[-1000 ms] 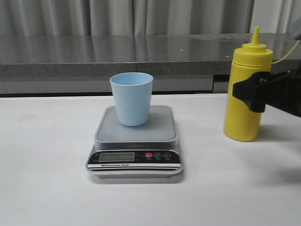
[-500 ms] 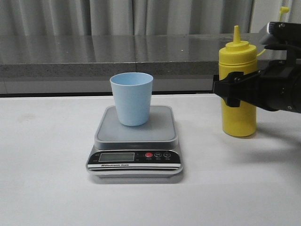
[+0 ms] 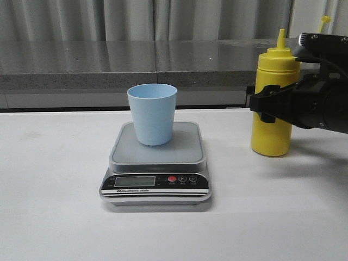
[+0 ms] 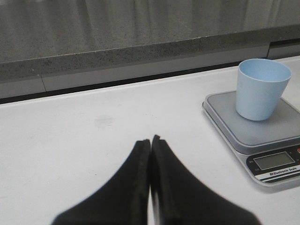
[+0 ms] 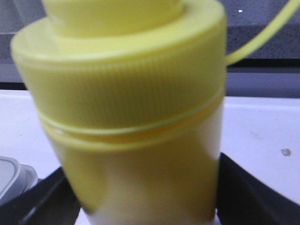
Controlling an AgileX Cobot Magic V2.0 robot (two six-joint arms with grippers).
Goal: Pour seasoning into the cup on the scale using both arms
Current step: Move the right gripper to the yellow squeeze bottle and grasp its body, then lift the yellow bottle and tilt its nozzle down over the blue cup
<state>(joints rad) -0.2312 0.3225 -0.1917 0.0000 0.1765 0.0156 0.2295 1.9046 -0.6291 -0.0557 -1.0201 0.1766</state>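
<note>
The pale blue cup (image 3: 152, 114) stands upright on the silver-grey scale (image 3: 157, 155) at the table's middle. My right gripper (image 3: 265, 109) is shut on the yellow seasoning bottle (image 3: 272, 136), gripping its body below the lid, to the right of the scale. The bottle is upright, nozzle up, its cap (image 3: 325, 19) hanging off on its tether. The right wrist view shows the bottle (image 5: 126, 93) filling the frame between my black fingers (image 5: 44, 199). My left gripper (image 4: 150, 139) is shut and empty over bare table, left of the scale (image 4: 262, 136) and cup (image 4: 260, 89); it is outside the front view.
A grey stone ledge (image 3: 136, 65) runs along the back of the white table (image 3: 54, 190), with curtains behind it. The scale's black front panel with display (image 3: 133, 181) faces the table's front edge.
My right gripper has carried the bottle leftward toward the scale. The cup, scale and left gripper have not moved.
</note>
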